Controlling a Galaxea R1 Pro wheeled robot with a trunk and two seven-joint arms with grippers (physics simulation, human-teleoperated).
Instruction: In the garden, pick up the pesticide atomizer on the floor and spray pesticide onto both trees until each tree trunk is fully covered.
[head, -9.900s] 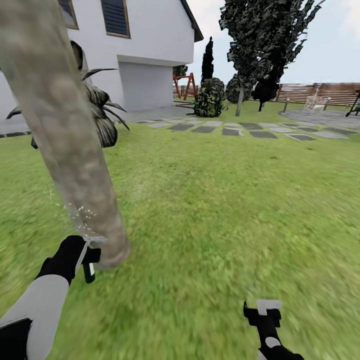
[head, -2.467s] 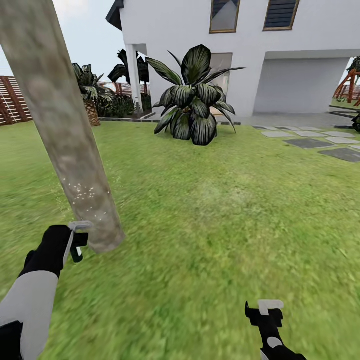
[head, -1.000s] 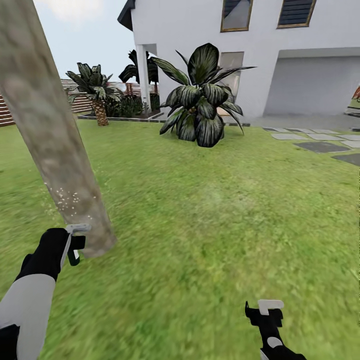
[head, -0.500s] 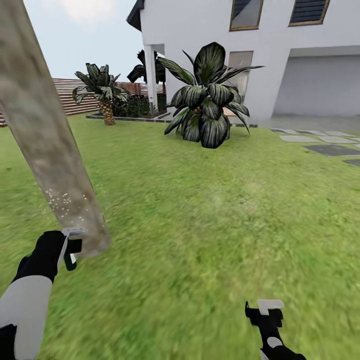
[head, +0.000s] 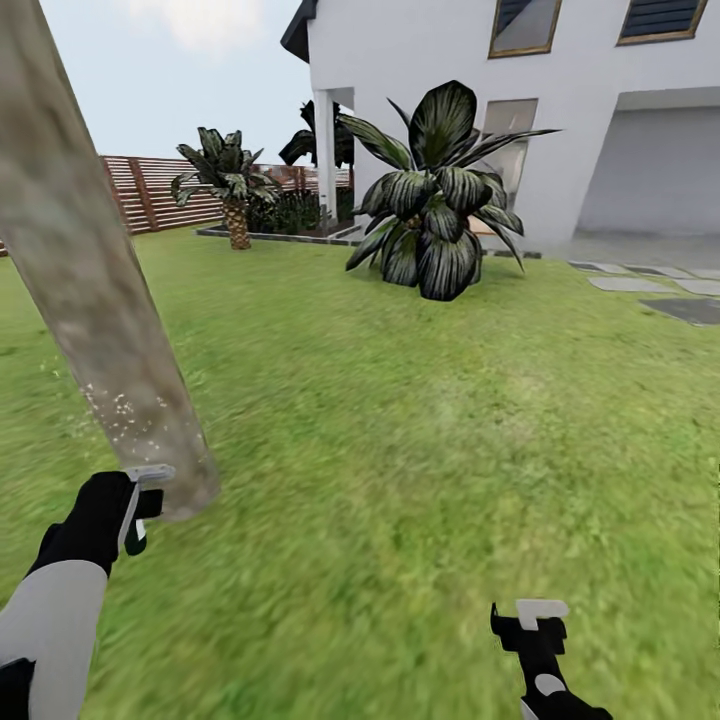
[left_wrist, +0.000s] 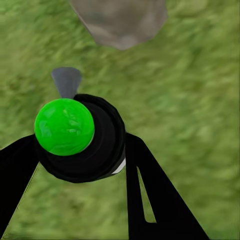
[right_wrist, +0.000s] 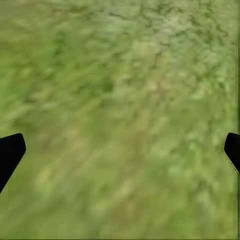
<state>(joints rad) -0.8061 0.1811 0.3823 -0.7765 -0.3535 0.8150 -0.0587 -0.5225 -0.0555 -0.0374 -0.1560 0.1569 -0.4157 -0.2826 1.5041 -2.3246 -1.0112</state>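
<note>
Leftward camera pan only: left hand still pinches the light, rigid black green-capped pesticide atomizer beside the thick grey-tan tree trunk; right hand spread.

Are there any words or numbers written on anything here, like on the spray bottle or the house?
None. No words, numbers or signs can be read anywhere. The atomizer in the left pincer shows a plain green ball and a black body with a white patch, too little in view to read. The house wall, fence and tree trunk are bare.
</note>
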